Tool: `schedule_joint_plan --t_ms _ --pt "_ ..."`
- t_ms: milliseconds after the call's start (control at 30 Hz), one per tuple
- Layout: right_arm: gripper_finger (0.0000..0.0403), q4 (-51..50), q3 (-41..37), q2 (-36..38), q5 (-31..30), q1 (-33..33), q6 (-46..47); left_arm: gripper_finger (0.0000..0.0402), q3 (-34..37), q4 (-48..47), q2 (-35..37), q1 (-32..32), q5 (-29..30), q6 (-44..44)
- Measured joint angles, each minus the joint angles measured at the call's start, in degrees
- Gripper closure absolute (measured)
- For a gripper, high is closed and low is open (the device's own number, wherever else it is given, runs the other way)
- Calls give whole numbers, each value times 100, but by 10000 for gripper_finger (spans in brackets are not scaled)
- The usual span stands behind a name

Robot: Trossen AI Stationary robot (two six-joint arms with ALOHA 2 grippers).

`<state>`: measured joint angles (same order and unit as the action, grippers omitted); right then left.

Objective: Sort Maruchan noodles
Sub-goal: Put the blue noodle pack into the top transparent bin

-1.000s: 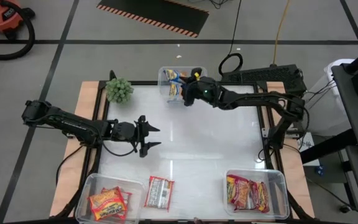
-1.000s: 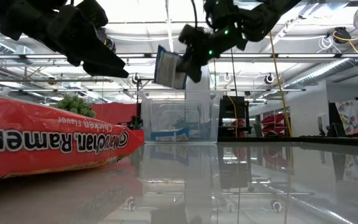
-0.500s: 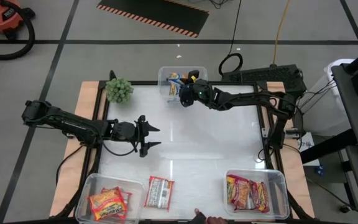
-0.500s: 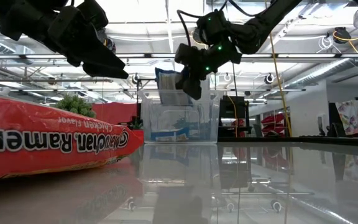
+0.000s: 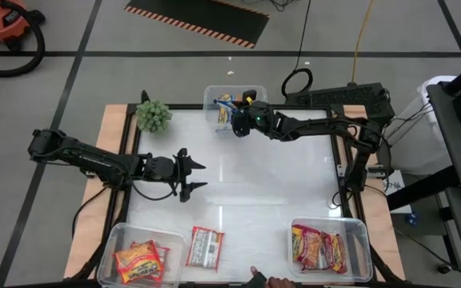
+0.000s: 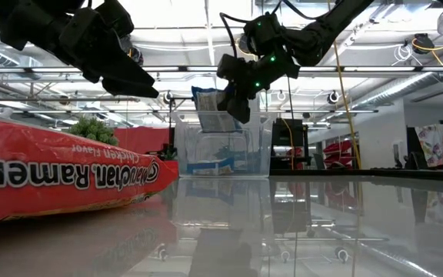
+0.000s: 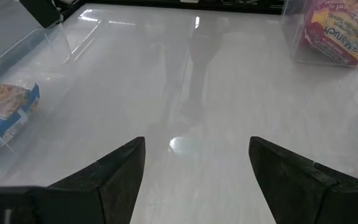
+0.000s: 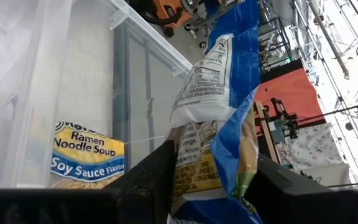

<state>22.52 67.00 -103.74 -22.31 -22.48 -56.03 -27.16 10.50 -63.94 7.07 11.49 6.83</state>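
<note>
right hand (image 6: 235,94): lowered over far tub (image 5: 211,102), fingers loosening around blue packet (image 8: 219,124), which hangs above tub | left hand (image 5: 192,174): spread wide, empty, mid-table | judgement: drop imminent, blues sorted

A glossy white table (image 5: 254,172) carries three clear tubs: one (image 5: 214,96) at the far edge, two at the near corners (image 5: 118,237) (image 5: 360,232). A red-and-white packet (image 5: 205,247) lies bare between them; a green plant (image 5: 154,116) seems to sit on the far-left corner
</note>
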Motion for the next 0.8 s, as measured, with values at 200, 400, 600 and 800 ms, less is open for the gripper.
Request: schedule_joint_plan --t_ms 200,400,600,800 --pt "264 -63 0 6 163 -2 196 110 0 0 0 2 0 17" --pt "264 -95 -2 38 286 -2 302 110 0 0 0 2 0 17" --pt "263 -191 -15 103 310 -2 414 110 0 -1 0 2 0 37" --pt "246 -181 -24 185 456 -7 537 110 0 -2 -1 2 0 87"
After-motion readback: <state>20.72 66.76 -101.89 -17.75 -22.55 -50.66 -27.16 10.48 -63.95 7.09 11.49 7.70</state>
